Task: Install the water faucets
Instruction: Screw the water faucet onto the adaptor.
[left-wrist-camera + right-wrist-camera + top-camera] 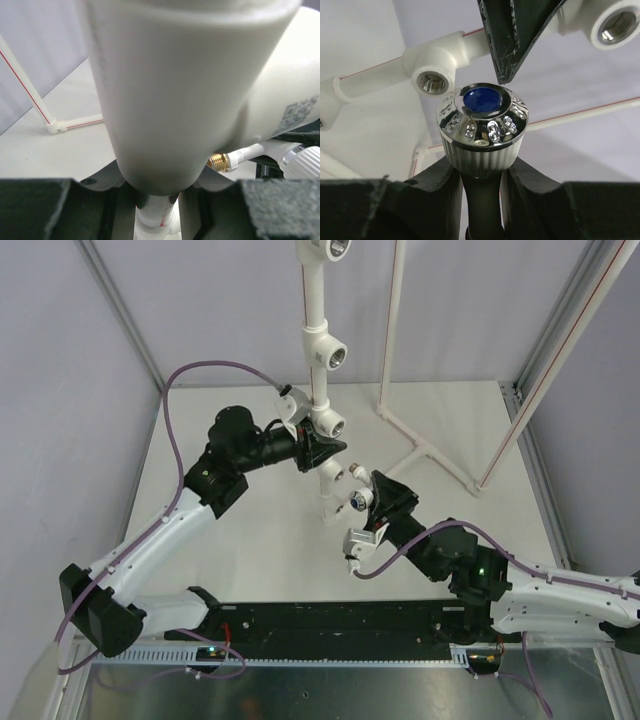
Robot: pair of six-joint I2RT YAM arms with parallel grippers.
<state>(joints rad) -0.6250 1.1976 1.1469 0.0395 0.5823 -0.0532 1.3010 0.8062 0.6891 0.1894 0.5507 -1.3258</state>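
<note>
Near the water faucet, a QR code marks the pipe

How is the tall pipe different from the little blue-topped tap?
The left gripper clamps the tall pipe frame; the right gripper clamps a small faucet. The pipe frame is dull white; the faucet has a shiny knob with a blue middle. The pipe frame stands on the table; the faucet is held in the air. Both are gripped tight.

Faucet body hidden w/in hand
</note>
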